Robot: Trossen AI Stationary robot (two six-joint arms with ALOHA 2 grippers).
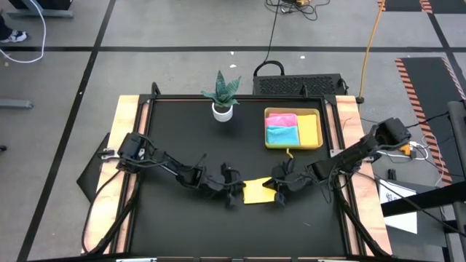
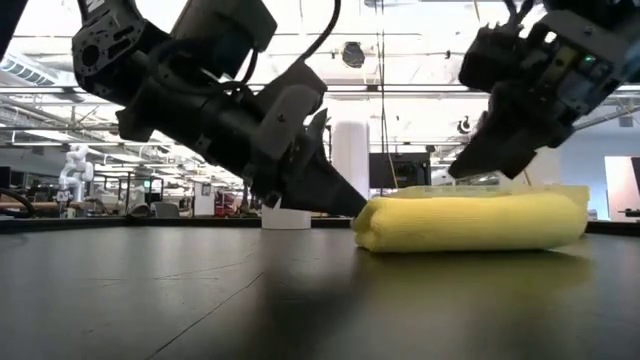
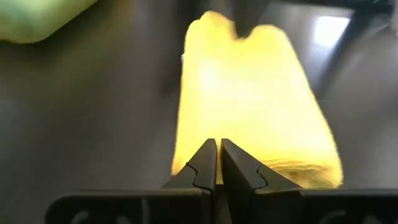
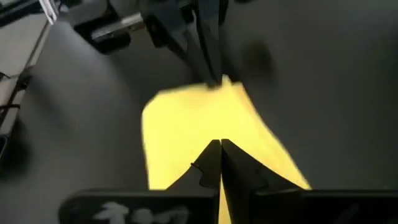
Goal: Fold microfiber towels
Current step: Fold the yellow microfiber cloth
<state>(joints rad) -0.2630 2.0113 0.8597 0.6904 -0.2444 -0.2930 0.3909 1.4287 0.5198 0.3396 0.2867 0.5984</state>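
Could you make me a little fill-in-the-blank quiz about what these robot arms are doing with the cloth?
1. The folded towel between the two grippers is ____.
2. The tray holds a yellow, a light blue and a ____ towel.
3. The left gripper and the right gripper both have their fingers ____.
4. To the tray's left stands a potted ____.

Missing words: yellow; pink; shut; plant

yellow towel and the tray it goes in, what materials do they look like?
Yellow towel: soft, matte, napped cloth, likely microfiber; its folded edges bulge round and the layers slump.
Tray: yellow-green, smooth, rigid raised rim with rounded corners, probably moulded plastic, though the look leaves it open.
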